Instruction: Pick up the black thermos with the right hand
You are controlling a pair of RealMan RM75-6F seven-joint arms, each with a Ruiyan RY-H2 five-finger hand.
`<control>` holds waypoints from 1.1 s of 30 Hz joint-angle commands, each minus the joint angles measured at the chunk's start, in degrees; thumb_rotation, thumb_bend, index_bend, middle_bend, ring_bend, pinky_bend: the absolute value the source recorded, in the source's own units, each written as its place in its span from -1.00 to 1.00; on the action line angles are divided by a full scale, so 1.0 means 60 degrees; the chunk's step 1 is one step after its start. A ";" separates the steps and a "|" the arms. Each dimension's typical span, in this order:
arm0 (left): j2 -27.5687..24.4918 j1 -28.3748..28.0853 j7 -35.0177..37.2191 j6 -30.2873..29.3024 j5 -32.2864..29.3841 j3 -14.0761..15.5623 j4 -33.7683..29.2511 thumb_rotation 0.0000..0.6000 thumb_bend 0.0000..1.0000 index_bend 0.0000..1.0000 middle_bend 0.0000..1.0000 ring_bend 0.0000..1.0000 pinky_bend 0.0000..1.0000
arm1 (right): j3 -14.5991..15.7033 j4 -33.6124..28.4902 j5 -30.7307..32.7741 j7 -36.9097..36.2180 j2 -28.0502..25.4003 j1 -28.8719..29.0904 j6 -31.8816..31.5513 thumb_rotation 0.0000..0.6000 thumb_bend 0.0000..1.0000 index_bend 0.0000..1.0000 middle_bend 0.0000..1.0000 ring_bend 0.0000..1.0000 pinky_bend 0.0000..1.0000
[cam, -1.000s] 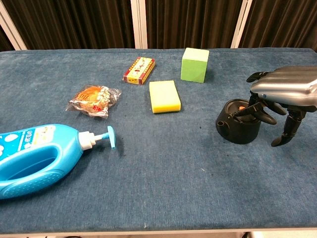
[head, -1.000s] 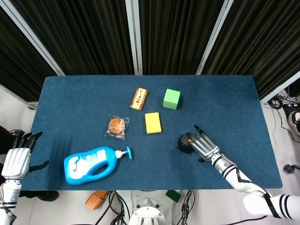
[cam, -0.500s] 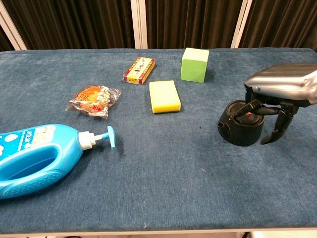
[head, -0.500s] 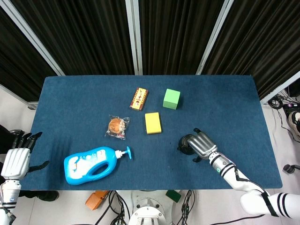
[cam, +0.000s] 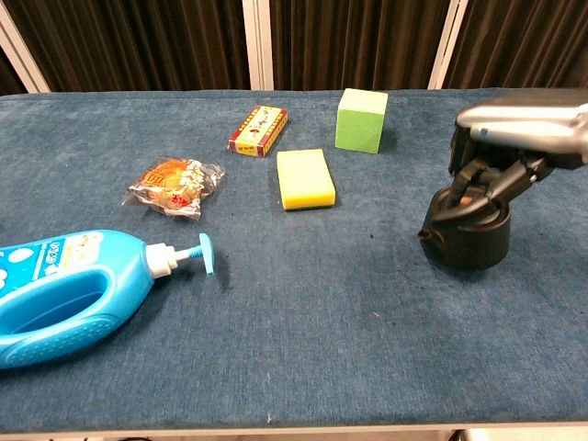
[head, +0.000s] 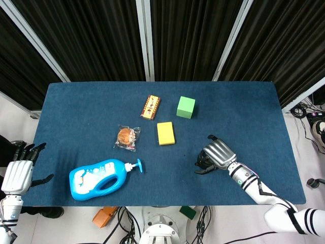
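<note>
Right hand point(cam: 514, 147) sits over the black thermos point(cam: 470, 237) at the table's point(head: 76, 107) right-front, fingers curled down round its top, just starting to lift it; can't tell if the hold is firm. Left hand point(head: 18, 173) hangs off-table, fingers spread, idle. Others, one each: blue bottle point(head: 99, 178), snack bag point(head: 127, 137), yellow sponge point(head: 165, 133), green block point(head: 186, 107), small box point(head: 150, 107).

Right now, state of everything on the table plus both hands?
black thermos: tilted a little, just being lifted off the cloth
right hand: over the thermos, fingers curled down onto its top; firm grip not clear
left hand: off the table's left edge, fingers spread, holding nothing
blue detergent bottle: lying on its side
snack packet: flat, sealed
red box: lying flat
yellow sponge: flat
green cube: sitting square
</note>
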State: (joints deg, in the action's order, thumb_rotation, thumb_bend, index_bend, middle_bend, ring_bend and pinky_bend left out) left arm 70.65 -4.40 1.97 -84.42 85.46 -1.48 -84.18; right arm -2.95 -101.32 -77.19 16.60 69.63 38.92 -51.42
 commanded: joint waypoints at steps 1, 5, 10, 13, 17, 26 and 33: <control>-0.0004 -0.0003 -0.0007 -0.0015 0.0014 -0.0005 -0.0018 1.00 -0.97 -0.73 -0.56 -0.75 -1.00 | -0.0002 -0.0039 -0.0662 -0.0422 -0.0100 -0.0243 -0.0593 -0.23 -0.76 1.00 1.00 1.00 -0.35; -0.0001 -0.0013 -0.0034 -0.0032 0.0048 -0.0006 -0.0040 1.00 -0.97 -0.73 -0.56 -0.75 -1.00 | 0.0027 0.0050 -0.1303 -0.0752 -0.0132 -0.0447 -0.1188 -0.09 -0.12 1.00 1.00 1.00 -0.25; 0.0004 -0.0011 -0.0019 -0.0057 0.0059 -0.0014 -0.0029 1.00 -0.97 -0.73 -0.56 -0.75 -1.00 | 0.0066 0.0040 -0.1573 -0.0870 -0.0180 -0.0568 -0.1433 -0.09 -0.08 1.00 1.00 1.00 -0.20; -0.0006 -0.0009 0.0027 -0.0054 0.0059 -0.0012 -0.0021 1.00 -0.97 -0.73 -0.56 -0.75 -1.00 | 0.0084 0.0019 -0.1622 -0.0830 -0.0196 -0.0615 -0.1482 -0.07 -0.03 1.00 1.00 1.00 -0.18; -0.0005 -0.0009 0.0060 -0.0069 0.0073 -0.0015 -0.0001 1.00 -0.97 -0.73 -0.56 -0.75 -1.00 | 0.0067 0.0010 -0.1677 -0.0767 -0.0188 -0.0649 -0.1541 0.03 0.03 1.00 1.00 1.00 -0.15; 0.0021 0.0009 0.0143 -0.0102 0.0078 -0.0015 0.0054 1.00 -0.97 -0.73 -0.56 -0.75 -1.00 | 0.0013 -0.0078 -0.1743 -0.0331 -0.0149 -0.0640 -0.1538 0.32 0.09 1.00 1.00 1.00 -0.12; 0.0060 0.0010 0.0201 -0.0080 0.0048 -0.0021 0.0133 1.00 -0.97 -0.73 -0.56 -0.75 -1.00 | -0.0048 -0.0057 -0.1718 0.0190 0.0005 -0.0633 -0.1560 0.47 0.09 1.00 1.00 1.00 -0.09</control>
State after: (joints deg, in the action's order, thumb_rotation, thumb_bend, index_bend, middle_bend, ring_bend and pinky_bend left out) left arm 70.99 -4.34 3.16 -84.91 85.75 -1.61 -83.40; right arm -3.12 -101.75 -87.52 17.15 69.38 35.09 -60.72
